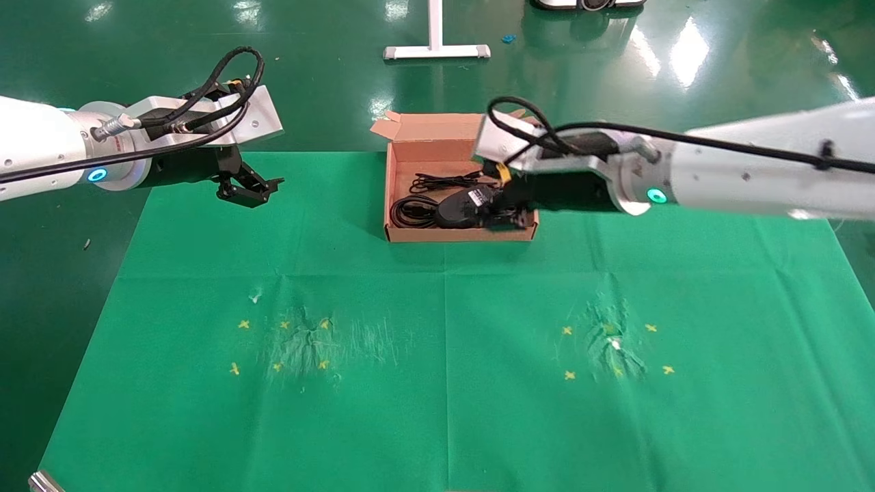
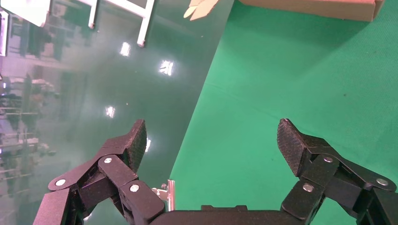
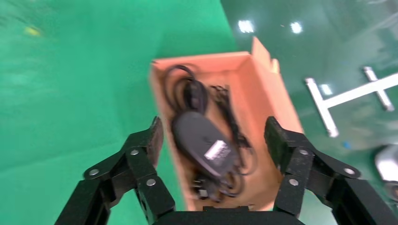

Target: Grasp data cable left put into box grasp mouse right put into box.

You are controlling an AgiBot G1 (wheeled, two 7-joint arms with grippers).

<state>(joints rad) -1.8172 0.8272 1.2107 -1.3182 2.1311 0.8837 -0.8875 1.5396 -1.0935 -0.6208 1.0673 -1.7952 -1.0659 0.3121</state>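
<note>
The brown cardboard box (image 1: 392, 184) stands open at the far middle of the green cloth. The black mouse (image 1: 465, 205) lies in it upside down, white label up, with its coiled cord (image 1: 413, 208) at its left end. The data cable (image 1: 444, 181), a long thin black bundle, lies along the box's far side. My right gripper (image 1: 509, 212) is open just above the box's right end. In the right wrist view my gripper (image 3: 214, 129) has one finger on each side of the mouse (image 3: 202, 140), not touching it; the data cable (image 3: 227, 105) lies beside it. My left gripper (image 1: 249, 188) is open and empty, left of the box.
The green cloth (image 1: 444, 383) covers the table, with worn patches and yellow marks at front left (image 1: 301, 342) and front right (image 1: 612, 345). In the left wrist view my open gripper (image 2: 212, 136) hangs over the cloth's far edge; the box's wall (image 2: 319, 7) shows farther off.
</note>
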